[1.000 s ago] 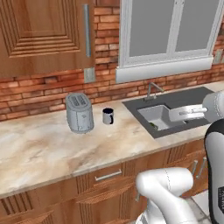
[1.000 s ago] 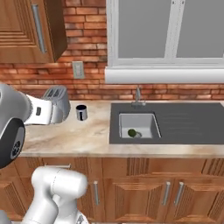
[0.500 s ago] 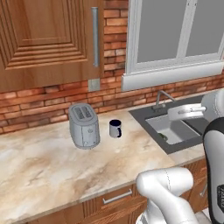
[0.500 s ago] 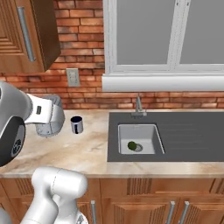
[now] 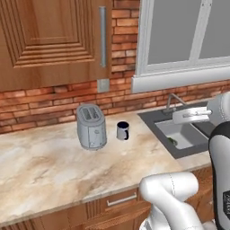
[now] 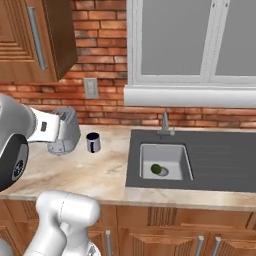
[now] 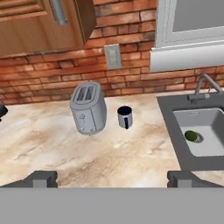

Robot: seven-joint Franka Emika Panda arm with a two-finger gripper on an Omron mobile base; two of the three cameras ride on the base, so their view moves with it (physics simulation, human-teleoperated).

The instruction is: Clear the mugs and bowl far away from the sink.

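Observation:
A mug with a dark navy rim and pale sides stands on the marble counter just right of the silver toaster, also seen as the mug and the mug. The dark grey sink lies to its right, with the sink edge close to the mug. My gripper hangs high over the counter's front, well short of the mug, open with nothing between its fingertips. The bowl is out of view.
A small green object lies in the basin below the faucet. A brick wall with an outlet backs the counter, and a wooden cabinet hangs above the toaster. Something dark pokes in at the hand view's left edge.
The whole picture has shifted: the base has driven closer and the toaster, mug and sink loom larger. The things themselves have not moved, and the gripper stays open.

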